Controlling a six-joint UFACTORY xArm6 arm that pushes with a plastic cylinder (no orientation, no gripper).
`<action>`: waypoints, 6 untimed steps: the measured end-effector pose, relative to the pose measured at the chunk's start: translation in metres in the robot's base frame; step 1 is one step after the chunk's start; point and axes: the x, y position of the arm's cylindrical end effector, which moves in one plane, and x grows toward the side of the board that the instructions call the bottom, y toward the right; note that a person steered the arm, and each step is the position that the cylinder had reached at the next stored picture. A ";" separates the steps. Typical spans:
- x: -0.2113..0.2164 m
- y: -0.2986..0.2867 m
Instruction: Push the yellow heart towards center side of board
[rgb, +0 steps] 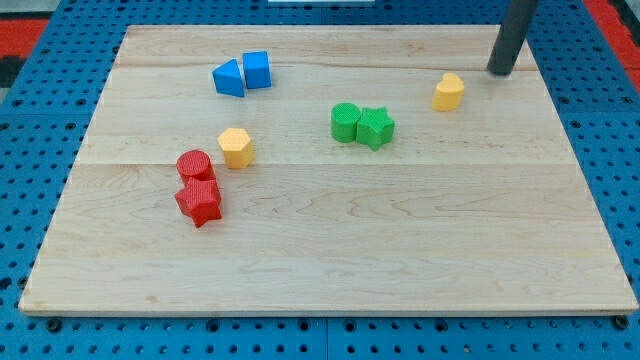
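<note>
**A:** How far along? The small yellow plastic heart block sits near the pale wooden surface top-right edge, well off centre. Push looks barely begun.

**B:** Yep. My tip, the dark rod end effector's end, is just right of it, apart. No jaws, grips nothing. Blocks look smooth, matte.

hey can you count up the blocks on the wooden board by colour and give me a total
Blue: 2, a triangular block and a cube.
Green: 2, a cylinder and a star.
Red: 2, a cylinder and a star.
Yellow: 2, a hexagon and the yellow heart, left of my tip.
Total: 8 blocks.
</note>
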 end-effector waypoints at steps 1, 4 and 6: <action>0.037 -0.058; 0.000 -0.028; -0.007 -0.104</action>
